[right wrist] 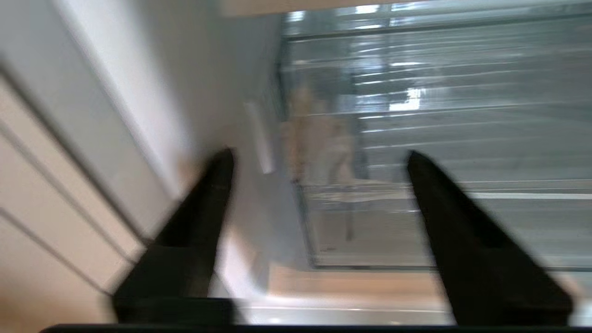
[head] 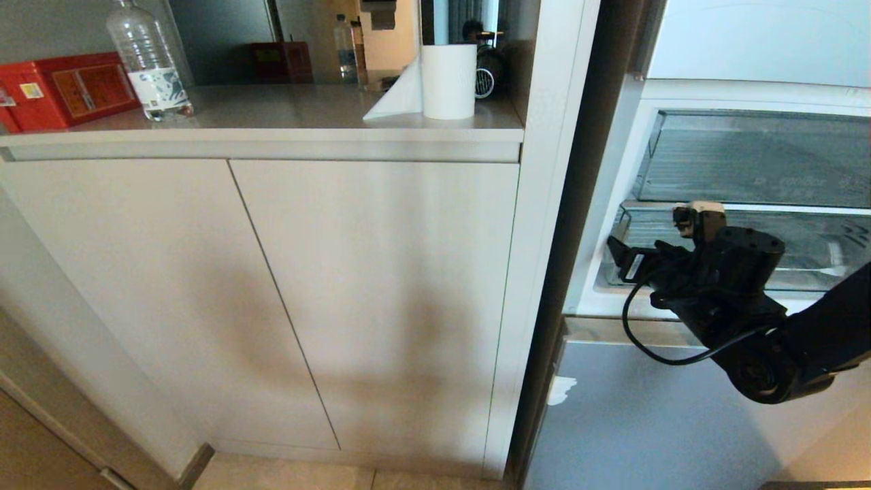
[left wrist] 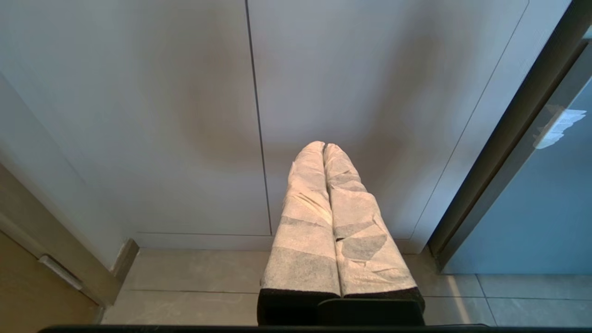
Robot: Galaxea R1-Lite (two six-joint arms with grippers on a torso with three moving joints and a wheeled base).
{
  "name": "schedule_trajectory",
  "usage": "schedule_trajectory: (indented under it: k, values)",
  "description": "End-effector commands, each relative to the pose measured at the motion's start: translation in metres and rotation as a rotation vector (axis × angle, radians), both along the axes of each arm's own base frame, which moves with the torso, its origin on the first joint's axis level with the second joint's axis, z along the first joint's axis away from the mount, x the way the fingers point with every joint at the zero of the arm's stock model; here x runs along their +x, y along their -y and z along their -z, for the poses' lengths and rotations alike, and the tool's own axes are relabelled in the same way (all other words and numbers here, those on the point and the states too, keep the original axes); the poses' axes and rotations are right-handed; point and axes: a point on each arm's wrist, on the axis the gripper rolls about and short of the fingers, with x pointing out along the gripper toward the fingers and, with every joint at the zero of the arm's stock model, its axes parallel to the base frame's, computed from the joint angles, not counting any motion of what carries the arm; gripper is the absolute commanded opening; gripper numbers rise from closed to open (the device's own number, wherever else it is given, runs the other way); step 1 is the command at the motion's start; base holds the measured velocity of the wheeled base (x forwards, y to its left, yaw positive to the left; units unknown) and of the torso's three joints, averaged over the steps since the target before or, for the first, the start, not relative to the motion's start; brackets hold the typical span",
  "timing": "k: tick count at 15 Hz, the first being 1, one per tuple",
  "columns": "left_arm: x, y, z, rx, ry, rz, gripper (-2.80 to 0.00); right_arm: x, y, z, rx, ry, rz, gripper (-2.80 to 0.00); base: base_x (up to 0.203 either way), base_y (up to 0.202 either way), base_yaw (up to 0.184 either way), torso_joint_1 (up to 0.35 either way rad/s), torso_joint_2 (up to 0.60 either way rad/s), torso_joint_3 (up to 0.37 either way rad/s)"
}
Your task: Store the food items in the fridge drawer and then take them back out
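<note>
I bring my right gripper (right wrist: 319, 159), jaws apart and empty, up to the fridge drawer (head: 803, 262) (no fruit visible) to work its front lip.

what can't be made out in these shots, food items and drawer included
- Food items: none shows in any view; whether any lie in the fridge drawer cannot be told, since the right arm covers part of it in the head view and the right wrist view is motion-blurred.
- Drawer's right end: cut off by the head view's edge.
- Right gripper: open and empty in its wrist view; whether it touches the drawer is lost to blur.
- Left gripper: shut, parked facing the cabinet doors.
</note>
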Motion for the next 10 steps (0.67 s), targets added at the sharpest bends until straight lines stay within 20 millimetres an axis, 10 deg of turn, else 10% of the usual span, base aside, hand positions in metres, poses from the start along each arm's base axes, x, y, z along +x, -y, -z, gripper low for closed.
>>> schedule_trajectory:
  k: [1,10]
  values:
    - [0.0,0.0,0.0,-0.001,-0.001,-0.001,-2.8,0.0,-0.015,-0.002,0.004,0.013,-0.034,-2.8,0.0,0.0,0.0,0.0,0.0,0.0]
    - [0.0,0.0,0.0,0.0,0.0,-0.001,-2.8,-0.001,-0.028,-0.012,0.017,0.049,0.001,-2.8,0.0,0.0,0.0,0.0,0.0,0.0]
